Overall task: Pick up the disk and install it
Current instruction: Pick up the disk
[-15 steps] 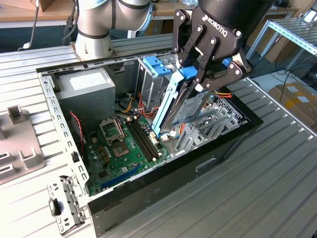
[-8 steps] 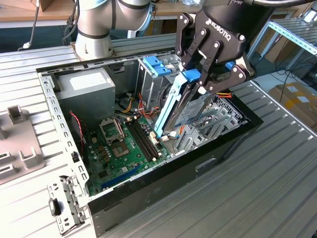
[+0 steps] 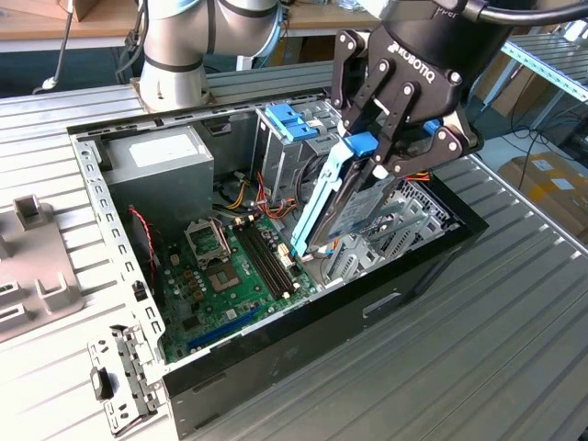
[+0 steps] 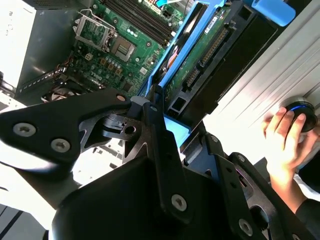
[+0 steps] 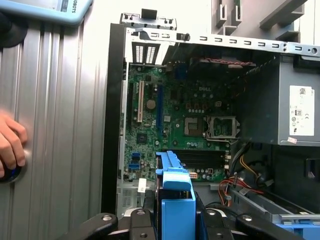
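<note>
The jaws are clamped shut on the upper end of the disk (image 3: 347, 209), near its blue tab. They hold it steeply tilted over the open computer case (image 3: 303, 340), which lies on its side on the ribbed bench (image 3: 496, 349). The disk's lower corner hangs over the motherboard (image 3: 230, 276) edge, beside the metal drive cage (image 3: 404, 225). A pale blue bracket (image 3: 289, 121) with 2 tabs sits behind it, with red and yellow cables (image 3: 262, 195) close by. The grey power supply (image 3: 161, 165) fills the case corner near the arm's base (image 3: 175, 55). In the second wrist view a person's hand (image 4: 282, 137) rests on a round knob (image 4: 302, 111) on the bench, apart from the case.

Printed white label (image 5: 301, 111) on grey metal box (image 5: 257, 100), white lettering on motherboard (image 5: 175, 110)
</note>
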{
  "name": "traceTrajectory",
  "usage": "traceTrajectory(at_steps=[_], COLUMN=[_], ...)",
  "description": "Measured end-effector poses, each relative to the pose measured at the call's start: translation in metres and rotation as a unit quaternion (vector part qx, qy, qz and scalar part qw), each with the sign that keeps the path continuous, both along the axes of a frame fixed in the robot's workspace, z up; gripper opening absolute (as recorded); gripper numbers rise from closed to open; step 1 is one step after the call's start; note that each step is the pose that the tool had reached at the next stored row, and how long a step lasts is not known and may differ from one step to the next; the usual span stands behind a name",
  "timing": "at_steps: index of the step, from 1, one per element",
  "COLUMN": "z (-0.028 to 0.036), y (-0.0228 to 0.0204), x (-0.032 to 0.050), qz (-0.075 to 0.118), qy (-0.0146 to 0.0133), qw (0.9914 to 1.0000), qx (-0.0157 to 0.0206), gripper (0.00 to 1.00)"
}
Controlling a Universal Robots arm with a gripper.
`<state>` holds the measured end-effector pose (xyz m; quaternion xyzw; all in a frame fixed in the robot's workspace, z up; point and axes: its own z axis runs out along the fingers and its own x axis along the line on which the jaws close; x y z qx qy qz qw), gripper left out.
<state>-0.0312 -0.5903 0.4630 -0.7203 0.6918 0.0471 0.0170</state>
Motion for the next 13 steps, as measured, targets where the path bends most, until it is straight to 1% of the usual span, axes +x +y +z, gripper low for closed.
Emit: traceTrajectory(at_steps=[13], z=[-0.0048], y=[-0.0055], x=[0.0075], qz=[0.0], qy=[0.0], qw=[1.0], qx=[0.0], gripper=[0.37])
